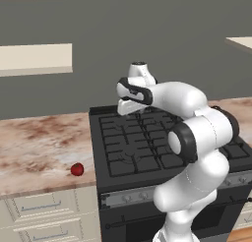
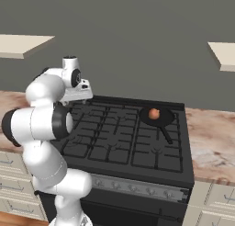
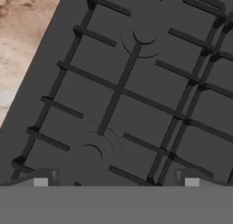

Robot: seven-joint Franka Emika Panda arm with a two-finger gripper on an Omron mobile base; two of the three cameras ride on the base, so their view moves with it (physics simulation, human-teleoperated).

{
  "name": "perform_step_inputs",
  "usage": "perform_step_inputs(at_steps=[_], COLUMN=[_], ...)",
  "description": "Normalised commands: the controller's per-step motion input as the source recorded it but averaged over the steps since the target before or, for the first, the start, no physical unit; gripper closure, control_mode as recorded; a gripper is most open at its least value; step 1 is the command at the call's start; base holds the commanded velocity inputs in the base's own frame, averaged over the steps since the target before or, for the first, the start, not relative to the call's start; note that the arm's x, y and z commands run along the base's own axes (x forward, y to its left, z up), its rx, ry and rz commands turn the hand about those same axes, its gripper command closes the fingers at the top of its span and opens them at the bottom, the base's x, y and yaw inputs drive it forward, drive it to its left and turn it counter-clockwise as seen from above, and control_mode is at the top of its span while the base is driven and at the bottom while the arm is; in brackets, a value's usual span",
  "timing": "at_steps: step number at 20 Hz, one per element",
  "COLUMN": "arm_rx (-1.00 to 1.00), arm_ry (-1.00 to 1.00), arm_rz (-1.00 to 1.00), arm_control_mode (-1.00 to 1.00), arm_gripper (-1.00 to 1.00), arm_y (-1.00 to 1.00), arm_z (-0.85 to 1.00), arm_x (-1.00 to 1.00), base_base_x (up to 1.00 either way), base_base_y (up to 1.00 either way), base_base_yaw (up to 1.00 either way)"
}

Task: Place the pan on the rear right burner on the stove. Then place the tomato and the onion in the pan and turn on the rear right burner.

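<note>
The black pan (image 2: 159, 118) sits on the rear right burner (image 2: 176, 122) of the stove (image 2: 114, 142), its handle pointing toward the front. The orange-tan onion (image 2: 154, 113) lies inside the pan. The red tomato (image 1: 77, 169) rests on the marble counter left of the stove (image 1: 129, 150), near the counter's front edge. My gripper (image 3: 116, 182) hovers open over the stove's rear left grates, nothing between its fingertips (image 3: 41, 182). The hand (image 1: 129, 106) is well left of the pan and behind and to the right of the tomato.
Marble counters (image 1: 34, 142) flank the stove on both sides (image 2: 211, 142). A grey knob strip (image 2: 137, 188) runs along the stove's front. Pale drawers (image 1: 44, 206) sit below the left counter. Wall shelves (image 1: 34, 59) hang above, and my own arm (image 1: 197, 137) rises over the stove's right front.
</note>
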Motion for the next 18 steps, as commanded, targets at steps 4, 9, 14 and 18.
perform_step_inputs(at_steps=[4,9,14,18], arm_rx=[0.0,0.02,0.07,0.13], arm_ry=[0.0,0.0,0.0,0.0], arm_rz=[0.1,0.1,0.12,0.13], arm_control_mode=[-1.0,-1.0,-1.0,-1.0], arm_gripper=[-1.0,-1.0,-1.0,-1.0], arm_y=[0.55,0.57,0.49,0.29], arm_z=[0.0,0.0,0.0,0.0], arm_x=[-0.26,-0.23,-0.27,-0.53], base_base_x=[0.0,0.0,0.0,0.0], base_base_y=[0.0,0.0,0.0,0.0], base_base_yaw=[0.0,0.0,0.0,0.0])
